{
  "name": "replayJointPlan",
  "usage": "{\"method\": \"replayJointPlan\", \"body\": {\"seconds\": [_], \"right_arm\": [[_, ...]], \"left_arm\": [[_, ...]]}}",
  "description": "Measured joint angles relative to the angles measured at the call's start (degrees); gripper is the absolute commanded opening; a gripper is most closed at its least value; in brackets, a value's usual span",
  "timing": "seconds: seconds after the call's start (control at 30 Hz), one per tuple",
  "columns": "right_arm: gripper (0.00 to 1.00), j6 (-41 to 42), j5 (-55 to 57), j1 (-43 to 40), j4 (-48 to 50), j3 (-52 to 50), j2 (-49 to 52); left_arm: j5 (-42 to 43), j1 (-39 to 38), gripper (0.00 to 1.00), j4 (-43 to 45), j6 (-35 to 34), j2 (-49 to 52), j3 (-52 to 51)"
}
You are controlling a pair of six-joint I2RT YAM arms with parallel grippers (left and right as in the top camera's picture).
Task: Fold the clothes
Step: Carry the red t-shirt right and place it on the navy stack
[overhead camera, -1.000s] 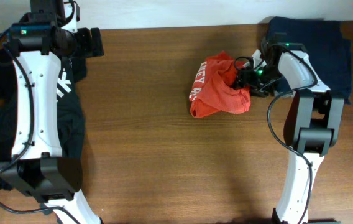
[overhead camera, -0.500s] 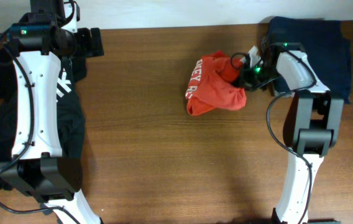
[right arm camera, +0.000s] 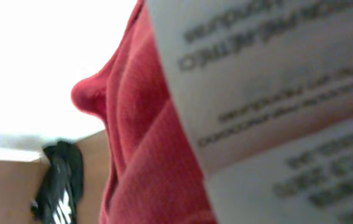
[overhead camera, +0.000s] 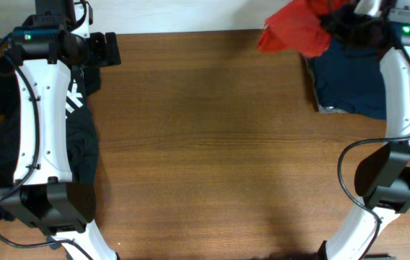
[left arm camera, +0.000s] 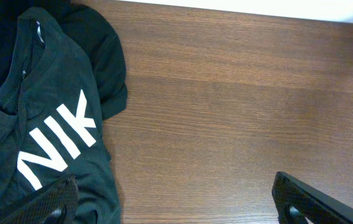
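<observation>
A crumpled red shirt (overhead camera: 295, 32) hangs in the air at the back right edge of the table, with my right gripper (overhead camera: 343, 25) shut on it. In the right wrist view the red shirt (right arm camera: 139, 155) and its white care label (right arm camera: 276, 93) fill the middle and right of the frame and hide the fingers. A black shirt (overhead camera: 82, 144) with white letters lies spread at the left, partly under the left arm. My left gripper (overhead camera: 107, 49) stands open at the back left. In its own view the left gripper (left arm camera: 176, 208) is open above bare wood, just right of the black shirt (left arm camera: 40, 124).
A folded navy garment (overhead camera: 356, 79) lies at the back right, below the hanging red shirt. The wooden table (overhead camera: 212, 159) runs between the two arms. A white wall borders the table's far edge.
My right gripper closed on the red shirt and lifted it from the table's middle up to the back right, above the navy garment. The left arm has not moved.
</observation>
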Motion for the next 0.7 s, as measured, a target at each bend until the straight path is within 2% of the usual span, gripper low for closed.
{"method": "replayJointPlan", "body": {"seconds": [0.17, 0.43, 0.7], "right_arm": [[0.04, 4.20, 3.43, -3.08, 1.40, -0.04, 0.22], [0.04, 5.90, 12.17, -8.02, 1.90, -0.04, 0.33], [0.04, 6.32, 15.19, -10.21, 8.98, -0.11, 4.66]], "left_arm": [[0.00, 0.00, 0.99, 0.00, 0.00, 0.00, 0.00], [0.00, 0.00, 0.99, 0.04, 0.00, 0.00, 0.00], [0.02, 0.00, 0.99, 0.02, 0.00, 0.00, 0.00]]}}
